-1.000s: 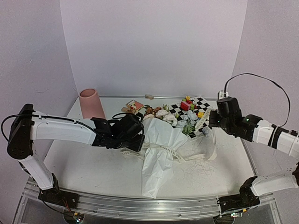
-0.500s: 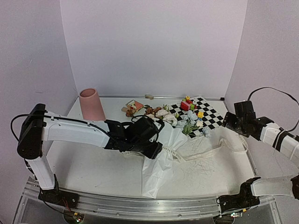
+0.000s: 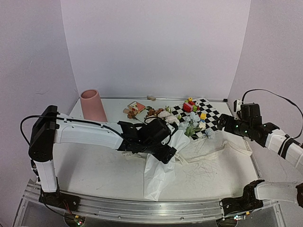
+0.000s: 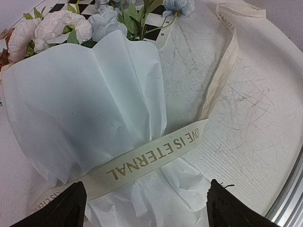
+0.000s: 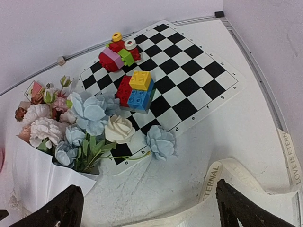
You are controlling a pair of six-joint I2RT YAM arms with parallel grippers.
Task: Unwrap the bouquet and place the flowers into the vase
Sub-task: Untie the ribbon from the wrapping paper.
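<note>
Bouquet lies mid-tabletop w/ paper wrap not yet off, so unwrapping looks barely begun. The vase stands upright far left, well apart, nothing sticking out of it. Flowers sit inside the wrap, heads on the checkered mat; ribbon bands the wrap's waist, one tail loose toward the right. Left jaws hang released above that band, right jaws released over the loose tail, neither holding anything.
</note>
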